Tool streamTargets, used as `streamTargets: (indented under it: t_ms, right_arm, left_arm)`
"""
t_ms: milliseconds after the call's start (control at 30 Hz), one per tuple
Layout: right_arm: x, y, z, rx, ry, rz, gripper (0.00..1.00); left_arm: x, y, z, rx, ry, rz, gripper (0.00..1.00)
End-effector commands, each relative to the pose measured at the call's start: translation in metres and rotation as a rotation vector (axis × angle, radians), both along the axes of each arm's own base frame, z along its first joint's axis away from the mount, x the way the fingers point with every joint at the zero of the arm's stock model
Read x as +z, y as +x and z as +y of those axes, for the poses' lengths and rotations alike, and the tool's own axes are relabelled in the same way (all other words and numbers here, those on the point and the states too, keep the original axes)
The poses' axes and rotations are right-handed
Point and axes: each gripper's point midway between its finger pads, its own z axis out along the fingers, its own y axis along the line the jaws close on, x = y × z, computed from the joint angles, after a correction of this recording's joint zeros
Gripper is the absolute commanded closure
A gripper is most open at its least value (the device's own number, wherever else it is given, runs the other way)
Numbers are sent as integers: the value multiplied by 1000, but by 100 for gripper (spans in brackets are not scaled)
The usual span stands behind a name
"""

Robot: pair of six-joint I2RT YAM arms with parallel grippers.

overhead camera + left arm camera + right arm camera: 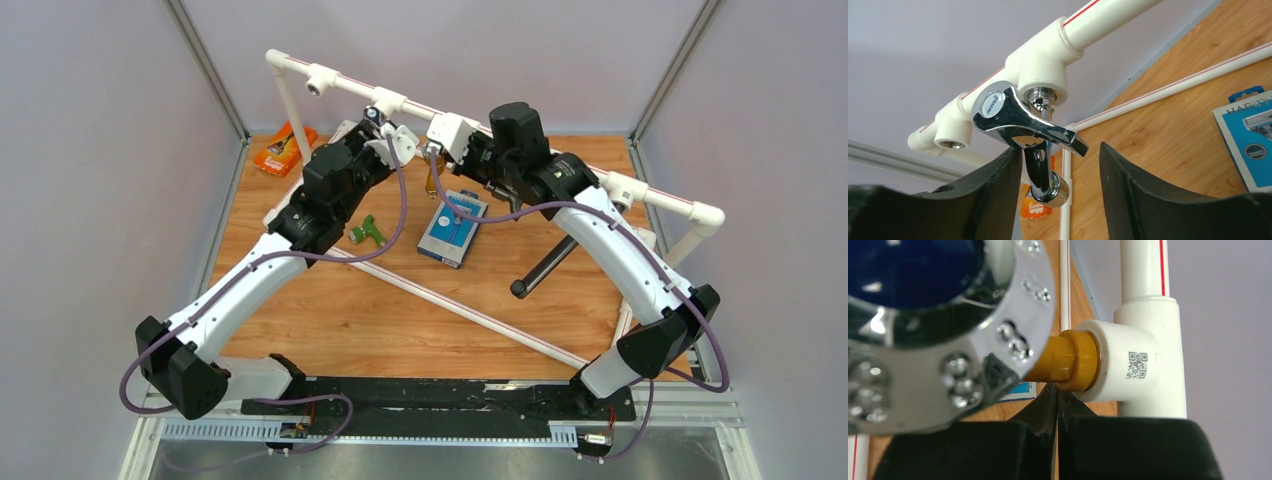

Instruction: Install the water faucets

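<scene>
The chrome faucet (1028, 130) is seated in a tee of the pipe frame (1043, 65) — the left gripper (1059, 165) is spread around it, the right gripper (1058, 405) clenched empty. Next, probably, the chrome faucet must be gripped with the left gripper

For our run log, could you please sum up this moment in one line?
left pincer open around chrome tap seated in pipe socket | right pincer shut by brass-necked fitting | green tap lying on table
</scene>
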Motion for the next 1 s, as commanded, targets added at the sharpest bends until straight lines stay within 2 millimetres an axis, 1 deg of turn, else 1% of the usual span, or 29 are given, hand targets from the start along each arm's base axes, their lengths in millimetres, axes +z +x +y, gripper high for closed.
streamTargets:
  t_ms: [0, 33, 67, 100, 133, 167, 200, 233, 267, 300, 333, 367, 400, 433, 467, 500, 533, 567, 600, 633, 700, 733, 767, 800, 833, 867, 900, 933, 967]
  right_arm:
    - [-44, -32, 13, 90, -72, 157, 100]
    - [-44, -33, 13, 92, -73, 158, 100]
    - [-43, -33, 13, 92, -70, 156, 100]
    - [-43, -32, 13, 91, -72, 155, 100]
    - [-44, -32, 13, 91, -73, 156, 100]
    - [-42, -32, 12, 88, -71, 153, 100]
    - [-45, -32, 12, 90, -75, 158, 100]
    - [-43, -32, 12, 90, -73, 156, 100]
    - [-44, -32, 12, 88, -74, 155, 100]
    - [-45, -32, 13, 88, -77, 159, 100]
    - [-45, -32, 13, 88, -77, 159, 100]
    - [-45, -31, 13, 87, -76, 157, 100]
    - [-47, -31, 13, 85, -80, 162, 100]
    - [-48, -31, 12, 83, -82, 164, 100]
    - [-48, -31, 12, 82, -83, 164, 100]
    - [-49, -31, 13, 84, -84, 165, 100]
    - [-49, -30, 12, 77, -85, 165, 100]
    - [-49, -30, 12, 76, -85, 164, 100]
    - [-50, -30, 11, 75, -88, 166, 100]
    - [-50, -30, 11, 74, -88, 164, 100]
    - [-49, -30, 11, 72, -88, 162, 100]
    - [-49, -30, 10, 70, -88, 160, 100]
    - [-49, -30, 11, 73, -88, 160, 100]
    - [-49, -30, 10, 69, -87, 161, 100]
    - [-50, -29, 10, 66, -91, 163, 100]
    - [-50, -29, 10, 65, -91, 162, 100]
    - [-49, -29, 10, 65, -90, 161, 100]
    - [-50, -29, 10, 64, -93, 162, 100]
    - [-51, -29, 10, 66, -94, 163, 100]
  left_arm:
    - [21, -31, -29, -189, -119, 3, 34]
    - [28, -33, -26, -187, -188, 13, 33]
    - [29, -35, -25, -188, -216, 27, 30]
    - [38, -38, -21, -193, -296, 44, 30]
    - [37, -41, -21, -200, -381, 92, 29]
    - [43, -41, -11, -191, -430, 97, 28]
    - [44, -47, -13, -222, -528, 152, 27]
    - [47, -47, -3, -213, -575, 162, 26]
    - [44, -54, -6, -249, -648, 224, 25]
    - [48, -57, 2, -248, -681, 227, 25]
    - [44, -62, -2, -270, -731, 279, 25]
    - [47, -64, 4, -269, -756, 286, 25]
    - [48, -69, 1, -294, -801, 330, 25]
    - [46, -66, 8, -271, -829, 352, 25]
    - [52, -65, 7, -276, -878, 379, 25]
    - [55, -63, 12, -262, -924, 402, 25]
    - [63, -60, 13, -266, -945, 407, 25]
    - [65, -59, 12, -261, -967, 424, 25]
    - [75, -57, 10, -270, -986, 423, 25]
    - [78, -56, 8, -269, -1021, 441, 25]
    - [99, -52, 7, -268, -1065, 435, 25]
    - [96, -44, 7, -246, -1071, 446, 25]
    - [102, -42, 10, -216, -1074, 442, 25]
    - [98, -33, 11, -185, -1071, 455, 24]
    - [98, -30, 17, -135, -1064, 453, 25]
    - [91, -23, 14, -105, -1043, 471, 25]
    - [93, -22, 18, -77, -1003, 451, 25]
    - [81, -22, 8, -59, -961, 487, 25]
    - [86, -19, 13, -20, -907, 434, 25]
